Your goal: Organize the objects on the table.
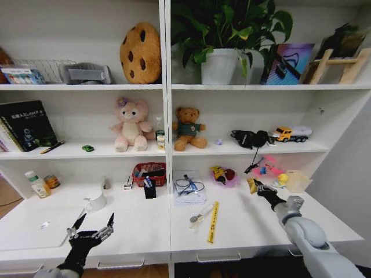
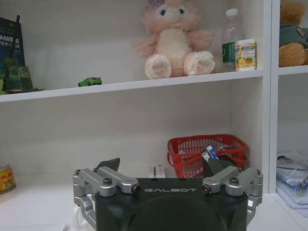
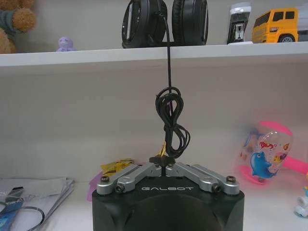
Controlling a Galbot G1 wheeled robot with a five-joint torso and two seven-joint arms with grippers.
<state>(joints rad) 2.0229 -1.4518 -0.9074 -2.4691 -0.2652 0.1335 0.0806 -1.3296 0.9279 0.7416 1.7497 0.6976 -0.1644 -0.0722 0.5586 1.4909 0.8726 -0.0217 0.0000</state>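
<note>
The left gripper (image 1: 93, 223) hovered well above the left half of the long white desk (image 1: 139, 231), its two dark fingers spread wide apart and holding nothing. The right gripper (image 1: 259, 186) reached over the right half of the desk, fingers pressed together at the tips; in the right wrist view the tips met just in front of the dangling black headphone cable (image 3: 169, 120), and whether they pinched it could not be told. The tiny green toy car (image 1: 87, 148) sat on the middle shelf, up and behind the left gripper, which was the nearer arm; a dark pen (image 1: 52, 147) lay beside it, long axis slanting along the shelf. On the desk a long yellow ruler (image 1: 213, 222) lay with its long axis running roughly front to back, between the two grippers. The red mesh basket (image 1: 149, 172) stood at the back of the desk and held small mixed items, too small to identify. A white mug (image 1: 96, 201) stood just behind the left gripper, apart from it.
</note>
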